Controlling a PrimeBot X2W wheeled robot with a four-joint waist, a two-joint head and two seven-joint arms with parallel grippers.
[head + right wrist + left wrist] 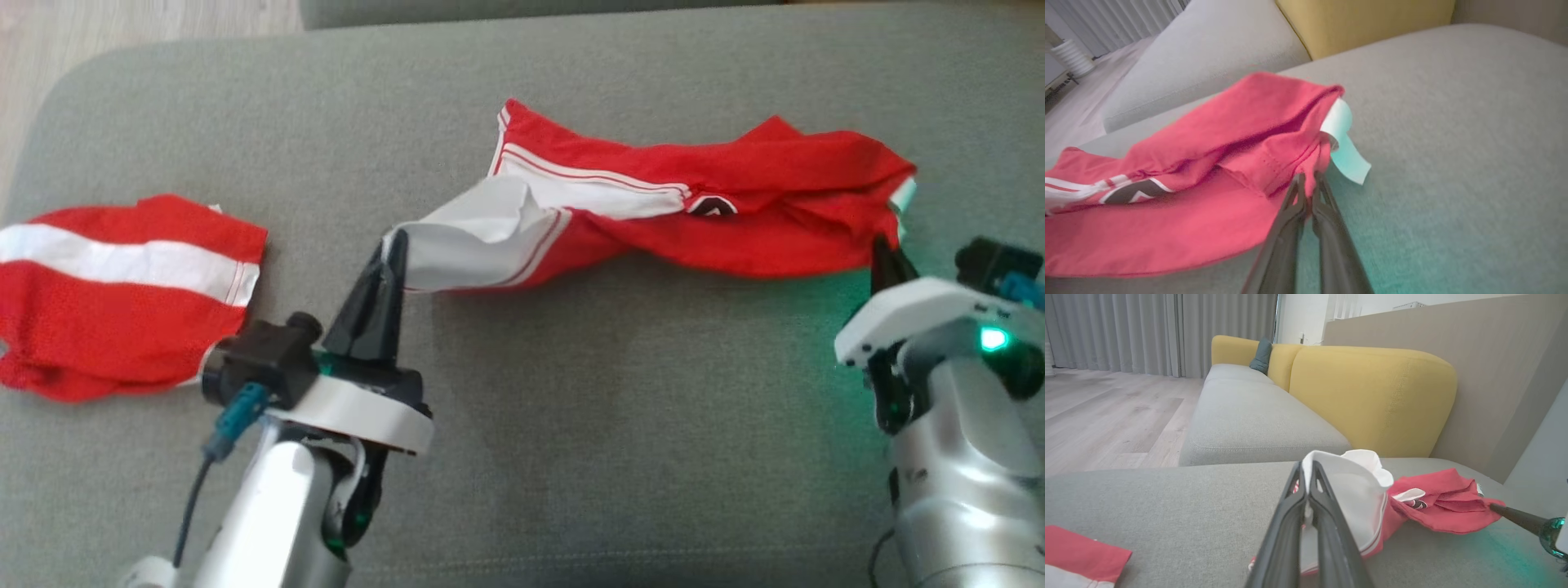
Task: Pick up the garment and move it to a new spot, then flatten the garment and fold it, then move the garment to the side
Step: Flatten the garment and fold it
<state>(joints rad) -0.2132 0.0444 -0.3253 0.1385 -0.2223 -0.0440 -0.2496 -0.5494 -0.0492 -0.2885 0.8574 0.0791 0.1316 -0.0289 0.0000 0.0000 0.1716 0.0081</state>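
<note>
The garment is red with white stripes and a dark logo, and lies twisted and stretched across the grey cushion. My left gripper is shut on its white left end, which bunches up just past the fingertips. At the right end, my right gripper is shut on the red hem corner, beside a pale tag. In the left wrist view the garment runs off to the right, toward the other arm's dark finger. Red folds spread leftward in the right wrist view.
A second red and white cloth lies folded at the cushion's left edge. The grey cushion is bare in front of the garment. Beyond it stand a yellow sofa back and a wooden floor.
</note>
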